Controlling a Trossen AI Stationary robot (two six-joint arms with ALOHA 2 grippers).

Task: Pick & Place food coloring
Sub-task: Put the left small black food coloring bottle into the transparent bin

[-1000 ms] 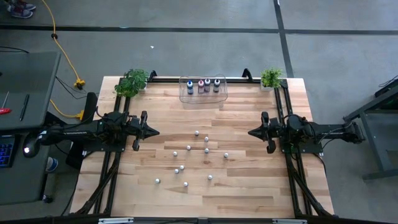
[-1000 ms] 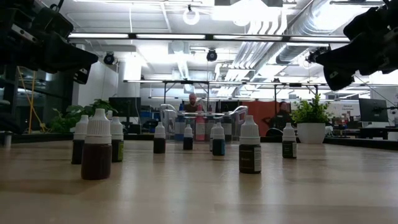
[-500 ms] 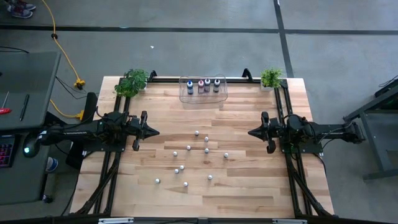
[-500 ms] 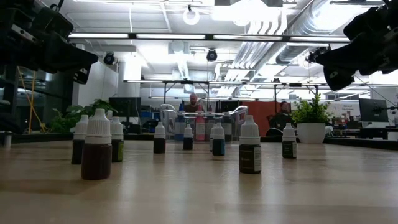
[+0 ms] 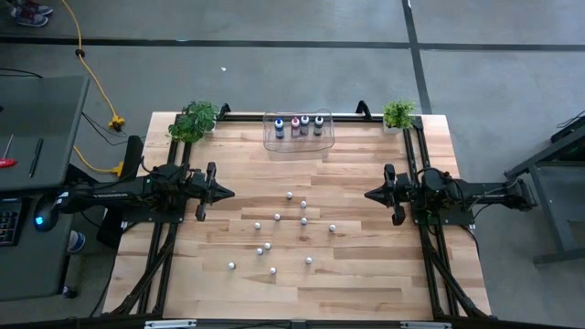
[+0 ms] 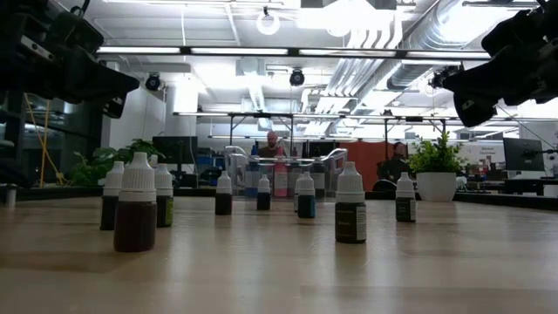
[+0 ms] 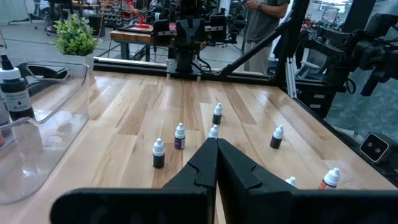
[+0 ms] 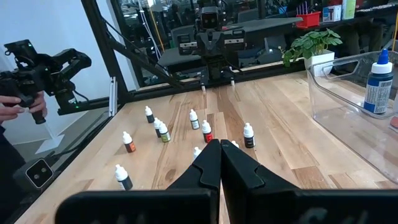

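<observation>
nothing has shifted across the last second: both arms hang where they were and every bottle sits as it did, so the task has not started.

taking the clear plastic bin (image 5: 299, 131) at the table's far edge as the landmark: the four larger bottles (image 5: 299, 124) of food coloring stand upright inside it in a row. the small bottles (image 5: 289, 196) are scattered on the bare wood table (image 5: 366, 238) on the near side of the bin, all upright and apart from each other, the closest of them still well short of its wall. two potted plants (image 5: 194, 119) sit either side of the bin along the same edge.

the left gripper (image 5: 228, 194) hovers above the table to the left of the bin and nearer the front, fingers pressed together and holding nothing, pointing in toward the scatter. the right gripper (image 5: 370, 195) mirrors it on the bin's other side, also closed and empty.

my reading is that the small bottles are meant for the bin, and none of them has been handled. either arm would first have to spread its fingers before descending on a bottle; the ones nearest the middle of the scatter stand closest together, so a wide approach could knock a neighbour over.
</observation>
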